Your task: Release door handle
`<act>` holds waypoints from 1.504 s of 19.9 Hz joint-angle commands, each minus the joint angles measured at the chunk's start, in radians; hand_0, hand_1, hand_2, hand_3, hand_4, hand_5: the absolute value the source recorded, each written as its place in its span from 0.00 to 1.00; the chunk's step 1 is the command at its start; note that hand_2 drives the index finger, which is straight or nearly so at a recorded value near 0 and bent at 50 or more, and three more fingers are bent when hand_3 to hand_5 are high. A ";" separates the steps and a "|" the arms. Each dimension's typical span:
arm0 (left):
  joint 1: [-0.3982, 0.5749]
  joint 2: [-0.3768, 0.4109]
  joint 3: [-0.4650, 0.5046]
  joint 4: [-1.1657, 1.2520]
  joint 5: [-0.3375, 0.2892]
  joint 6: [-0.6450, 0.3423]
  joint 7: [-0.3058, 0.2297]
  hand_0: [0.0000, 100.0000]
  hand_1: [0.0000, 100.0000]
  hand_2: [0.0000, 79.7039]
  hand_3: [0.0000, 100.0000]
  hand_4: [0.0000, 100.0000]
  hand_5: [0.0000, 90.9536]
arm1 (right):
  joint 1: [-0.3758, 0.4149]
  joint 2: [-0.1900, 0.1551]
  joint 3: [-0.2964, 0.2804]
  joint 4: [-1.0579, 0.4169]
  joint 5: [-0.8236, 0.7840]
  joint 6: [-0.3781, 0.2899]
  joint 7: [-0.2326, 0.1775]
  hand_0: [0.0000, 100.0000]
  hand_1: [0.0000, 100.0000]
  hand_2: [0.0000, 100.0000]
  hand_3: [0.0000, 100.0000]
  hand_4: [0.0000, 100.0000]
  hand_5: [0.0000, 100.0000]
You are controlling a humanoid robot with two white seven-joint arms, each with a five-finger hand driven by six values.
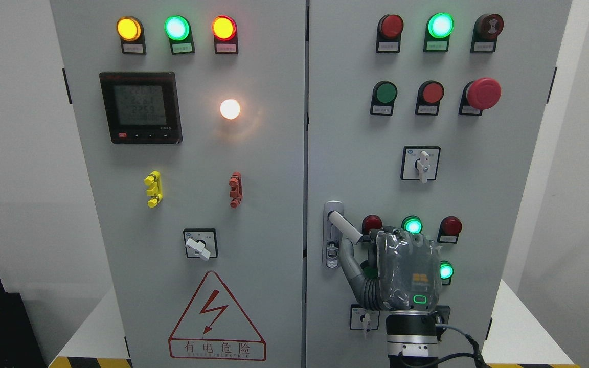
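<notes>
The grey electrical cabinet has two doors. The door handle (pixel 344 226) on the right door (pixel 356 153) is a white lever, swung out and slanting down to the right from its lock plate (pixel 332 245). My right hand (pixel 363 243) comes up from the bottom edge, back of the palm toward me. Its thumb (pixel 348 260) curves up under the lever, and the curled fingers (pixel 397 236) sit at the lever's tip. The finger pads are hidden behind the palm. The left arm does not show.
Around the hand are red and green pilot lamps (pixel 412 225), and a rotary switch (pixel 365 318) below the thumb. Another rotary switch (pixel 421 163) and a red emergency button (pixel 483 93) sit higher up. The left door carries a meter (pixel 140 107) and a warning triangle (pixel 216 319).
</notes>
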 commanded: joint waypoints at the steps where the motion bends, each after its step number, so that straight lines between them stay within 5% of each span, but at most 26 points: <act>1: -0.015 -0.001 0.030 0.023 -0.029 0.000 0.000 0.12 0.39 0.00 0.00 0.00 0.00 | 0.000 -0.002 -0.006 0.000 0.000 0.000 0.001 0.53 0.36 1.00 1.00 1.00 0.97; 30: -0.015 -0.001 0.030 0.023 -0.029 0.000 0.000 0.12 0.39 0.00 0.00 0.00 0.00 | -0.016 -0.002 -0.027 -0.013 0.001 -0.001 0.002 0.54 0.36 1.00 1.00 1.00 0.97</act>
